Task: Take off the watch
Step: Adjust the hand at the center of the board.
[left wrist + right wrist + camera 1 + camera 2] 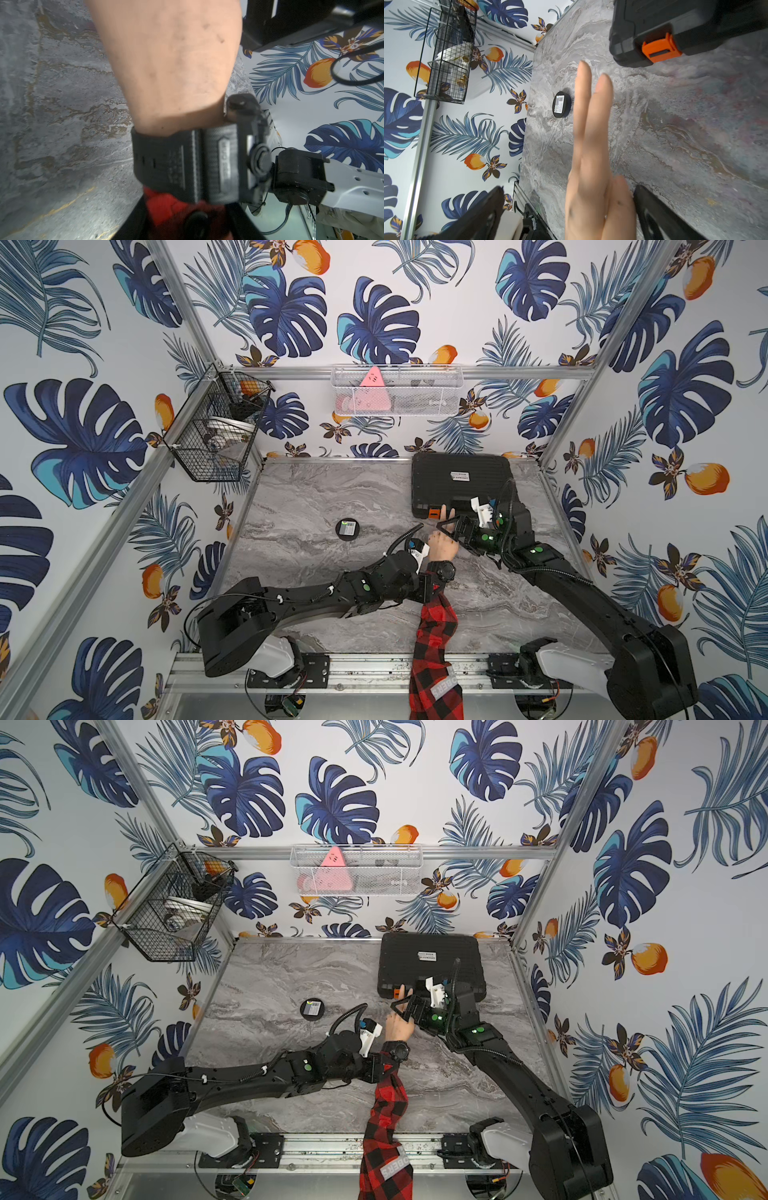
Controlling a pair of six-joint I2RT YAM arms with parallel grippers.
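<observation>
Both jaws of the right gripper (569,189) are spread around the hand (442,545). Left gripper (431,588) closure, beside the watch (444,571), cannot be determined.

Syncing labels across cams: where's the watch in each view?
Top view: watch on the wrist, between hand and plaid sleeve.
Top view: watch in the same spot.
Left wrist: close up, blurred, between hand and sleeve.
Right wrist: not in it.
Shared landmark: the hand, in all four.

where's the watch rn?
The watch is strapped on the person's wrist, between the bare hand and the red plaid sleeve, above the marble table's middle in both top views; the left wrist view shows its strap close up.
</observation>
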